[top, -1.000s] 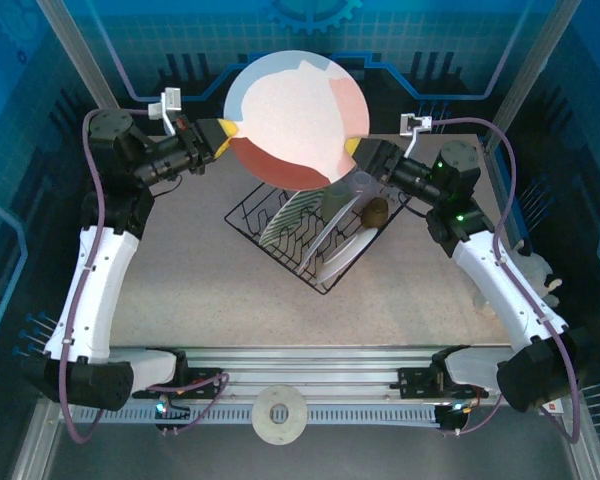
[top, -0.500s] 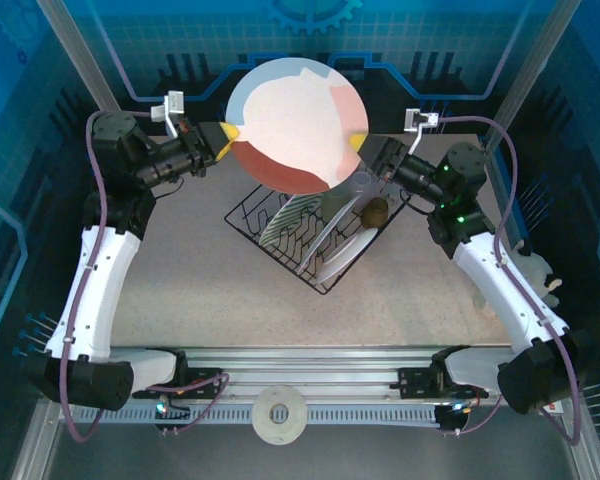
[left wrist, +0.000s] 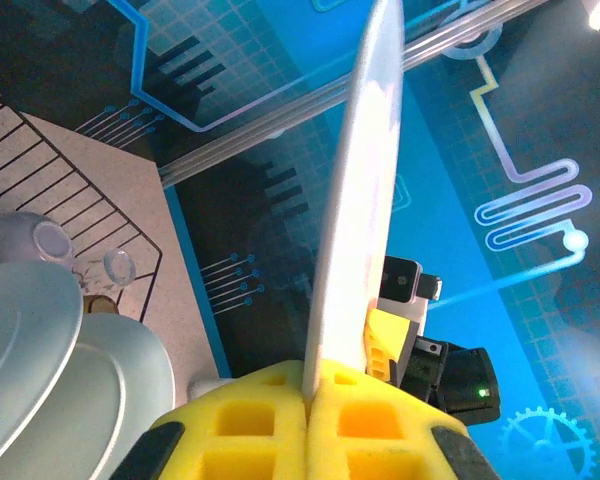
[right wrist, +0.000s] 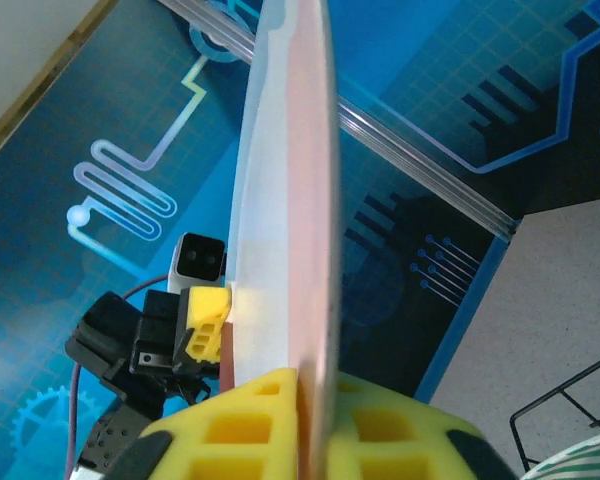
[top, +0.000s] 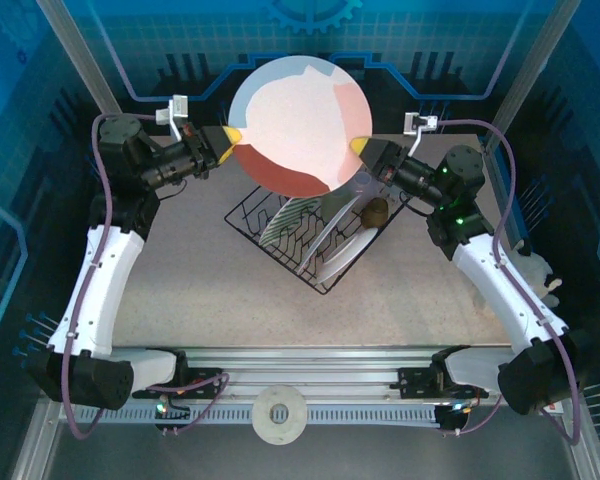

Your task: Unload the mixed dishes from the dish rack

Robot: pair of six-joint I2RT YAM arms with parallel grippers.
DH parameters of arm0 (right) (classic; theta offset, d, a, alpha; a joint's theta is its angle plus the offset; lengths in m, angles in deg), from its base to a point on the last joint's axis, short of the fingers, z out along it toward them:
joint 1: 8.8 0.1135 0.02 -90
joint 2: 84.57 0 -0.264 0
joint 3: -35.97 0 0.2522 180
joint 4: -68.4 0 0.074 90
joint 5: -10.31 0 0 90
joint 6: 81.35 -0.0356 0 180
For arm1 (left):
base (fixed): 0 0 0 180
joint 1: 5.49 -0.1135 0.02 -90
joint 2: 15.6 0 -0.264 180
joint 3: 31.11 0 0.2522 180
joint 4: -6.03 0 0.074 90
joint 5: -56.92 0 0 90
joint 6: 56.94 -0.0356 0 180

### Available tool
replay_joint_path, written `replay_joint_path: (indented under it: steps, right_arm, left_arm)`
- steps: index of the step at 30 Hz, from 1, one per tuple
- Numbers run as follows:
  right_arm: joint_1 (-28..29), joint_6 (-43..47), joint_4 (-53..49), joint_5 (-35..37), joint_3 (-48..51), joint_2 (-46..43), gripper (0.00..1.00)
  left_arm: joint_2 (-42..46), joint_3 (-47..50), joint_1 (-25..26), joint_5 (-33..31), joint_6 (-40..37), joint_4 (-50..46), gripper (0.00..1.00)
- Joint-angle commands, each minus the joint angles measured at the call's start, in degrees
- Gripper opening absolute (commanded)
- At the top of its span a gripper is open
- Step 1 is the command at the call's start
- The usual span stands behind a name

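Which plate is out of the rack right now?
The pink-and-blue patterned plate, clamped at opposite edges by the left gripper and right gripper above the rack; the striped plate and white plate stand inside it.

Robotics lab test cell. Blue printed circuit-pattern panels (top: 420, 40) wall it in at 9, 12 and 3 o'clock, framed by aluminium posts (top: 80, 50). Two white-and-black arms (top: 100, 280) are bolted to a metal rail (top: 300, 362) at 6 o'clock. The speckled tabletop (top: 200, 290) carries a wire dish rack (top: 245, 215) at centre.
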Motion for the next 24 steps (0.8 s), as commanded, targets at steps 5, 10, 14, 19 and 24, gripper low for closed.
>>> replay_joint_path:
  steps: [5, 10, 14, 19, 24]
  right_arm:
    - [-2.4, 3.0, -0.1, 0.2, 1.5, -3.6, 0.00]
    - [-5.6, 1.2, 1.5, -0.8, 2.1, -3.8, 0.00]
    - [-8.5, -0.2, 2.5, -1.4, 2.4, -4.0, 0.00]
    - [-14.0, -2.7, 3.7, -1.7, 3.3, -4.7, 0.00]
    - [-20.3, -4.5, 3.9, 0.0, 4.3, -4.9, 0.00]
  left_arm:
    - [-0.6, 2.4, 0.6, 2.5, 2.3, 8.2, 0.21]
    - [-0.6, 2.9, 0.8, 3.2, 3.5, 11.4, 0.71]
    - [-0.3, 2.8, 1.1, 4.1, 3.8, 13.6, 0.99]
    - [1.8, 3.3, 1.2, 4.2, 2.3, 12.3, 0.99]
    - [6.0, 4.1, 1.2, 2.7, -3.4, 6.1, 0.99]
